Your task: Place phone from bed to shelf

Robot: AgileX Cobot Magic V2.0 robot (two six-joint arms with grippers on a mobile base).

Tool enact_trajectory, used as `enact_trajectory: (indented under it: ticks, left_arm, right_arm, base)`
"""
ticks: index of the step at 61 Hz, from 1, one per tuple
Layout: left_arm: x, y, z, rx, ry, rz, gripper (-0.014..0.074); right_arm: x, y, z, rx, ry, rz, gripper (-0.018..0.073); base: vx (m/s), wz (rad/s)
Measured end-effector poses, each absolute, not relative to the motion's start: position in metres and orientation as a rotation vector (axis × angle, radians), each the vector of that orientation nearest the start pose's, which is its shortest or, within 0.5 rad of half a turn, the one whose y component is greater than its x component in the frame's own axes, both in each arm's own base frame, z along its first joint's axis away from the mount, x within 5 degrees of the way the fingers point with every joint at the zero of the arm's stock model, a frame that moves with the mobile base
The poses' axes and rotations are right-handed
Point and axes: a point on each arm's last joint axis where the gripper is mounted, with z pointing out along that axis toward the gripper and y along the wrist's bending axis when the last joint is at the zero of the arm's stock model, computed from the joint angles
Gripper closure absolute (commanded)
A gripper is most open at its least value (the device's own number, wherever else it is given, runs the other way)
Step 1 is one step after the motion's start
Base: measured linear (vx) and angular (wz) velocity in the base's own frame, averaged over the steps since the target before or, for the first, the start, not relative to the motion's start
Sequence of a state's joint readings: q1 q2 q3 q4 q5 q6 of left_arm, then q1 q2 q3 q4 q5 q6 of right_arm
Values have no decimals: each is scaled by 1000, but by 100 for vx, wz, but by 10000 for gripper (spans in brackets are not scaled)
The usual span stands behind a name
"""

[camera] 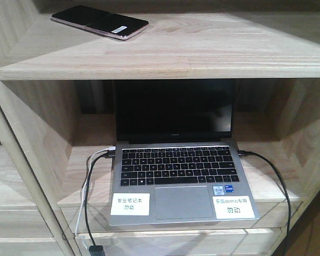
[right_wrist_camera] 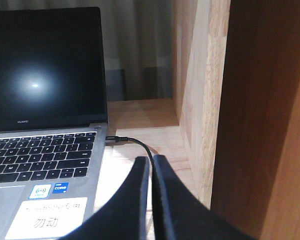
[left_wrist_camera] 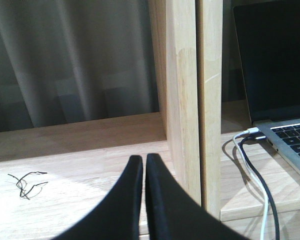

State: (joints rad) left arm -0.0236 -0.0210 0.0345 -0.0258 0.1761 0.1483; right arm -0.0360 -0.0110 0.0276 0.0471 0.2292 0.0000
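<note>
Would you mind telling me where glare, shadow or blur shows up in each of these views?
Front view: a hard diagonal shadow edge crosses the shelf; the phone catches a soft sheen, and the laptop's screen sits in shade. Left wrist view: the left gripper is a soft dark blur, with dim curtains behind. Right wrist view: a hazy glare spot lies on the laptop screen; the right gripper is soft.

The shelving unit is viewed head-on and slightly from above by the front camera, close in, with the shelf (camera: 202, 50) at 12 o'clock. The laptop (camera: 176, 165) is shared by all views: seen at 3 o'clock from the left wrist (left_wrist_camera: 280, 90), and at 9 o'clock from the right wrist (right_wrist_camera: 45, 100), both low and near.
</note>
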Motion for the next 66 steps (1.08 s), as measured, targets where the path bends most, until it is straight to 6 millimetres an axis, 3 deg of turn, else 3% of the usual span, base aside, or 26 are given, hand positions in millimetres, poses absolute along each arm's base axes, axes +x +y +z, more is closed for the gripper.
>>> enact_trajectory:
  ticks: [66]
  left_arm:
    - [56, -2, 187, 126, 1669, 71, 595]
  right_arm:
    - [56, -1, 191, 63, 1649, 14, 569]
  base:
    - [0, 0]
